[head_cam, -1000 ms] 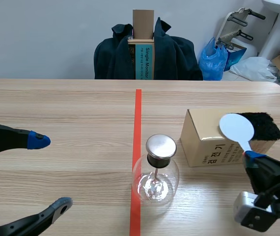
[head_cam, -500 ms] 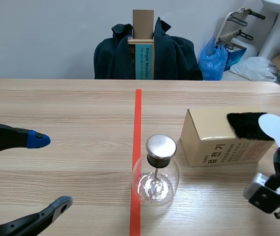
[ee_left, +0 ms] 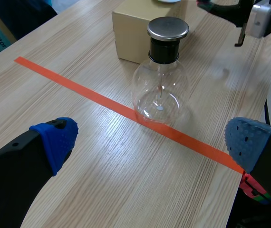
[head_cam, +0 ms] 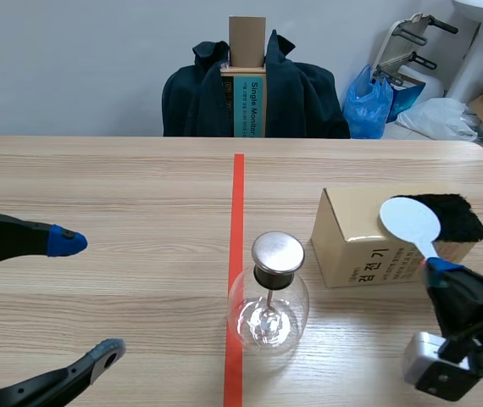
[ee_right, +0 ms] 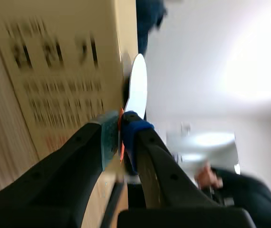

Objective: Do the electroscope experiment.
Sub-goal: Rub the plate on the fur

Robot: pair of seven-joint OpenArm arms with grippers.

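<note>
Right fingers (ee_right: pixel 134 137): closed on the stem of the white paddle (head_cam: pixel 409 220), with a grey-green pad on one side and a blue pad on the other.
Paddle form: flat round white disc on a short stem; the disc stands beyond the fingertips.
Paddle position: disc over the black fur patch (head_cam: pixel 460 216) on top of the cardboard box (head_cam: pixel 352 242); contact cannot be told.
Left fingers (head_cam: pixel 65 243): spread wide, holding nothing, well above the worktop (head_cam: pixel 140 186).
Electroscope (head_cam: pixel 269 309): clear round flask with black neck, metal cap and thin rod inside; upright on the orange-red tape line (head_cam: pixel 238 195), just beside the box.
</note>
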